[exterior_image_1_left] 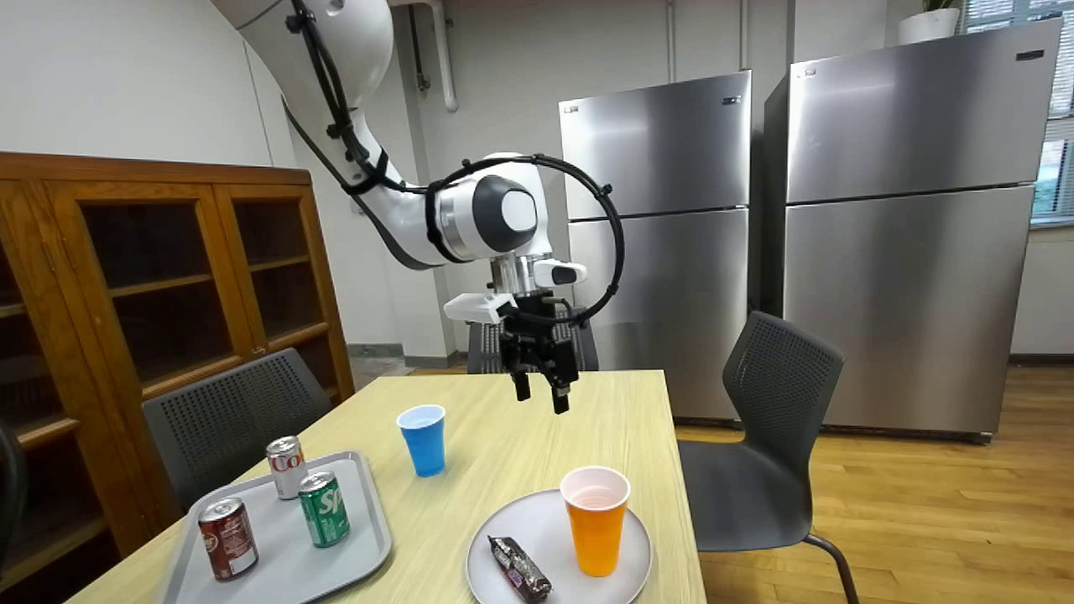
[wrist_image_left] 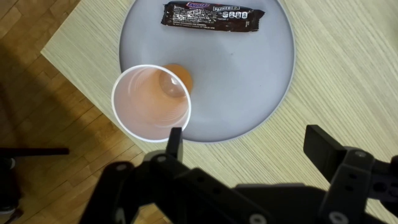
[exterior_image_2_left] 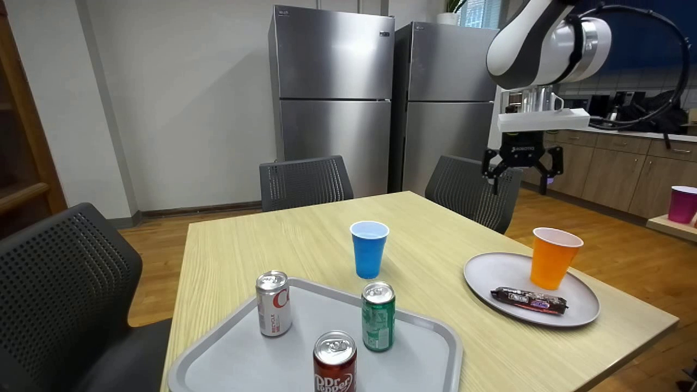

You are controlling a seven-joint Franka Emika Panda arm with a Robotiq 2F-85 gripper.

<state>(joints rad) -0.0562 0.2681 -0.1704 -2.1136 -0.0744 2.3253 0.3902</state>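
My gripper (exterior_image_1_left: 541, 397) is open, with nothing between its fingers, and hangs above the table in both exterior views (exterior_image_2_left: 519, 188). In the wrist view (wrist_image_left: 244, 140) its left finger overlaps the rim of an orange cup (wrist_image_left: 149, 102) below, apparently without touching. The cup stands upright on a grey plate (wrist_image_left: 236, 87), beside a dark-wrapped Snickers bar (wrist_image_left: 211, 17). The plate (exterior_image_2_left: 490, 272), cup (exterior_image_2_left: 550, 267) and bar (exterior_image_2_left: 529, 300) show in both exterior views. A blue cup (exterior_image_1_left: 424, 445) stands upright on the table between the plate and a grey tray (exterior_image_1_left: 277, 528).
The tray holds a silver can (exterior_image_2_left: 273, 305), a green Sprite can (exterior_image_2_left: 378, 318) and a Dr Pepper can (exterior_image_2_left: 335, 365). Dark chairs (exterior_image_1_left: 780, 403) stand round the wooden table (exterior_image_2_left: 228, 245). A wooden cabinet (exterior_image_1_left: 159, 285) and two steel refrigerators (exterior_image_1_left: 659, 252) stand beyond.
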